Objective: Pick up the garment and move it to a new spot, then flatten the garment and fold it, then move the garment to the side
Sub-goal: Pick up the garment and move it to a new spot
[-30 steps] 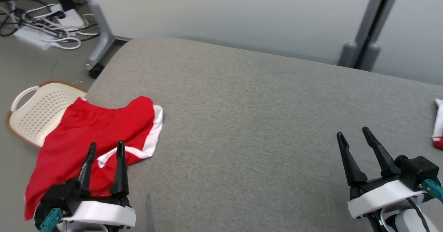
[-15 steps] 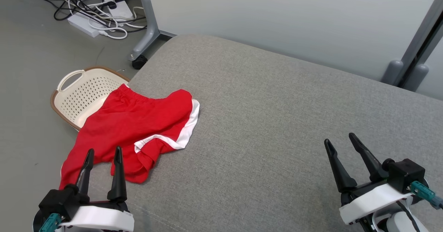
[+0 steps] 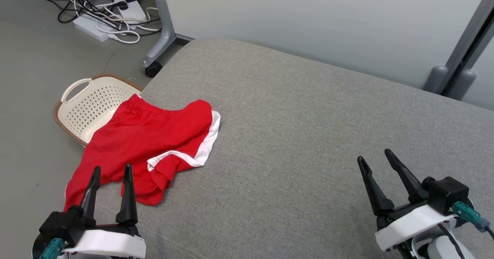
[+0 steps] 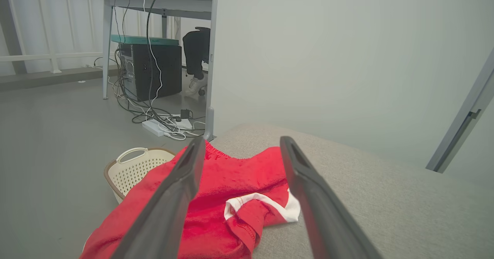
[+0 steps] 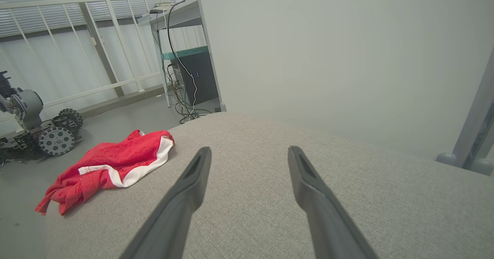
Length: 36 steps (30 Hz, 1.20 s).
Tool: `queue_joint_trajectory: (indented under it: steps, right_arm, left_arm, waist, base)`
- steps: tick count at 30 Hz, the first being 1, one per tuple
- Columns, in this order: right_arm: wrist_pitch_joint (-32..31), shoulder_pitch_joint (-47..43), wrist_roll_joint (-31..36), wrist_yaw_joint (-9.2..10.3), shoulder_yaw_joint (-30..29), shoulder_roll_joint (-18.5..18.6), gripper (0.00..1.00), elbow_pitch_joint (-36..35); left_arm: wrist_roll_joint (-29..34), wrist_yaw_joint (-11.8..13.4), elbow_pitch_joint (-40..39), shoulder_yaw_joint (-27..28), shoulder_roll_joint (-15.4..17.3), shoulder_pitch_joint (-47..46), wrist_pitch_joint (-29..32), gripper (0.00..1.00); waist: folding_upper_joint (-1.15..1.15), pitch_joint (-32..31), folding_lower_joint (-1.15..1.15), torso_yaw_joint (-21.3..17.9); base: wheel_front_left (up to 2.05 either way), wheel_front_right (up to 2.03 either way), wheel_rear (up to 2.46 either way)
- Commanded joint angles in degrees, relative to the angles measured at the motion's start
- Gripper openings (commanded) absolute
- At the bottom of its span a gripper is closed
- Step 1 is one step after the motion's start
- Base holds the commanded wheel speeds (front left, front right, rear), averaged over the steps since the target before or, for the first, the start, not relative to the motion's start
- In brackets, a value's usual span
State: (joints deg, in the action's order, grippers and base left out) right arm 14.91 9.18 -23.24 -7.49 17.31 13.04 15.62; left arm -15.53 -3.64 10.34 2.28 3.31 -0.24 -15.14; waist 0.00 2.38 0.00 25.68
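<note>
While both jaws stand released, red shorts (image 3: 150, 143) hide part of the basket (image 3: 88, 104).

1. The garment (image 3: 142, 143) was bright red, with a white band edging its leg hems.
2. The tabletop (image 3: 308, 135) was a flecked mid-grey weave.
3. The basket (image 3: 87, 102) was cream, dotted all over with small holes, under a brown rim.
4. The left tool (image 3: 111, 167) and the right tool (image 3: 373, 154) each had black fingers, a white housing and a teal plug.
5. The floor (image 3: 31, 58) was dull grey; the cables (image 3: 100, 16) on it were black and white.
</note>
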Motion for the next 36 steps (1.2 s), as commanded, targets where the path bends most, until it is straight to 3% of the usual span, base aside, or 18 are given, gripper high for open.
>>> queue_joint_trajectory:
  steps: [1,7,15,23,36]
  right_arm:
    - [0.3,0.6,-0.4,-0.02,0.1,0.4,1.00,0.1]
    - [0.3,0.9,0.1,-0.02,-0.4,0.3,1.00,0.7]
    - [0.3,2.3,0.6,-0.02,-0.3,0.9,1.00,1.0]
    - [0.3,4.1,0.3,-0.02,0.1,0.5,1.00,1.7]
    - [0.3,8.0,0.7,-0.02,-0.6,0.5,1.00,0.6]
  left_arm:
    - [0.4,-0.1,-0.2,0.0,0.7,-0.7,0.3,1.00]
    - [0.3,-0.1,-0.8,0.0,2.2,-2.5,2.5,1.00]
    - [-2.4,-1.5,1.1,0.8,7.8,-10.2,13.4,1.00]
    - [-8.0,-3.3,7.6,0.1,13.5,-19.3,24.2,1.00]
    - [-17.2,-3.7,26.7,1.9,21.1,-33.6,42.3,1.00]
  waist:
    - [0.00,0.0,0.00,-0.3]
    - [0.00,0.4,0.00,-1.2]
    - [0.00,1.4,0.00,-4.3]
    - [0.00,3.5,0.00,-10.9]
    - [0.00,10.3,0.00,-23.0]
  base:
    - [0.00,0.00,0.00]
    - [0.00,0.00,0.00]
    - [0.00,0.00,0.00]
    - [0.00,0.00,0.00]
    - [0.00,0.00,0.00]
